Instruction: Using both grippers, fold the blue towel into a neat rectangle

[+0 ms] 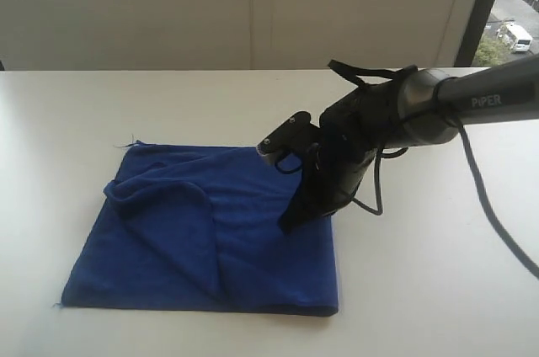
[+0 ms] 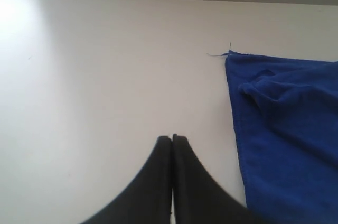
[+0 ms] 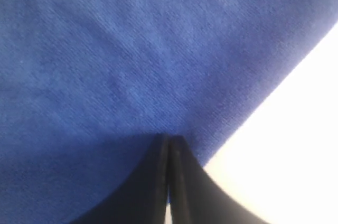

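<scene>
The blue towel (image 1: pixel 189 243) lies flat on the white table (image 1: pixel 421 290), roughly square, with a rumpled raised fold near its left edge. My right gripper (image 1: pixel 287 225) points down onto the towel's right part, a little inside the right edge. In the right wrist view the right gripper (image 3: pixel 169 138) is shut, its tips at the towel (image 3: pixel 132 60) near the border with the bare table, with no cloth seen between the fingers. The left gripper (image 2: pixel 172 138) is shut over bare table, beside the towel (image 2: pixel 288 129), whose frayed corner (image 2: pixel 228 53) shows. The exterior view does not show the left arm.
The right arm marked "PiPER" (image 1: pixel 484 100) reaches in from the right, with a black cable (image 1: pixel 493 214) hanging over the table. A pale wall stands behind, and a window (image 1: pixel 514 3) at the top right.
</scene>
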